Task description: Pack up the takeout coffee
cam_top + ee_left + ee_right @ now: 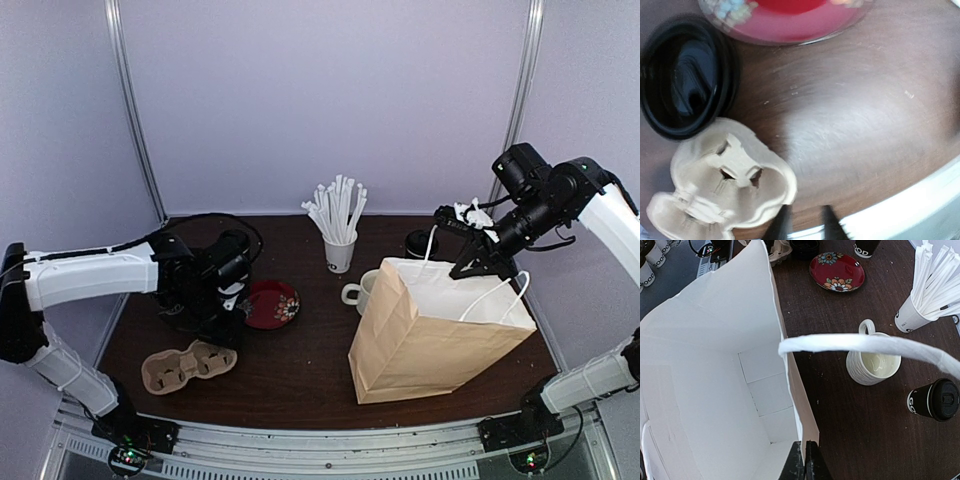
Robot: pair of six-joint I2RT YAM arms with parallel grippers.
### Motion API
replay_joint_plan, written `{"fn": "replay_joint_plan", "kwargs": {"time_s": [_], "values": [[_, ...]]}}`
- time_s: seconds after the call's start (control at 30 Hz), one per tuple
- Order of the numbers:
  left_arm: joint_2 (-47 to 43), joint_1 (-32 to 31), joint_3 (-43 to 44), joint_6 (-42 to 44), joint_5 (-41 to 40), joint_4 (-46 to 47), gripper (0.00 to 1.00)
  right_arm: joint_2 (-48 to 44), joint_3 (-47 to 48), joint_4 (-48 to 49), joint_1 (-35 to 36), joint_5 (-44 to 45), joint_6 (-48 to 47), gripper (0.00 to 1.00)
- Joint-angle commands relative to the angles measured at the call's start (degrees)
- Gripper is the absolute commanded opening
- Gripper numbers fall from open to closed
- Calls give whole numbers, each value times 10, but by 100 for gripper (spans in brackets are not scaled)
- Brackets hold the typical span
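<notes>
Left gripper [805, 227]: fingers slightly apart with nothing between them, low over the worktop [865, 125] near its front edge.
Right gripper [804, 465]: pinched closed on the top rim of the paper bag [430, 340].
Paper bag: upright on the right side of the worktop, mouth open, with one white handle [865, 345] arching across the opening.
Takeout coffee [935, 400]: upright with its lid on, on the worktop outside the bag, near the mug [873, 365].
Second lidded cup [685, 75]: seen from above as a black lid under the left wrist, just beside the cup carrier [725, 185].
Cup carrier: pulp, lying at the front left.
Red plate [272, 303]: flowered, between the left arm and the mug.
Straw cup [340, 250]: behind the mug.
</notes>
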Motion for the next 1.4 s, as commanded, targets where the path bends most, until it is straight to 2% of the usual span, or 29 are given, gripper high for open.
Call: {"fn": "replay_joint_plan", "kwargs": {"time_s": [0.0,0.03,0.07,0.13,0.23,0.3,0.5,0.7,0.87,1.1,1.37], "values": [[-82,-2,26,141,-12,-87,48,-10,3,8,4,2,6,0],[-95,-1,24,145,-56,-103,54,-12,3,8,4,1,7,0],[-105,1,23,141,-109,-120,56,-12,2,9,4,0,7,0],[-102,30,24,124,-145,-168,56,-14,0,10,4,-2,6,0],[-91,79,11,142,-129,-196,56,-16,-5,10,4,-2,4,0],[-81,114,6,161,-109,-213,51,-17,-10,11,4,-1,3,0],[-45,124,10,260,-59,-215,42,-20,-19,15,4,-5,2,0],[14,100,39,277,1,-135,25,-10,-23,28,5,-18,8,0],[78,82,42,276,3,-99,17,-13,-14,30,5,-17,15,0],[161,33,68,286,16,-65,18,-8,-2,28,5,-10,18,0],[225,-20,155,293,37,-37,19,-7,7,24,6,-2,24,0]]}}
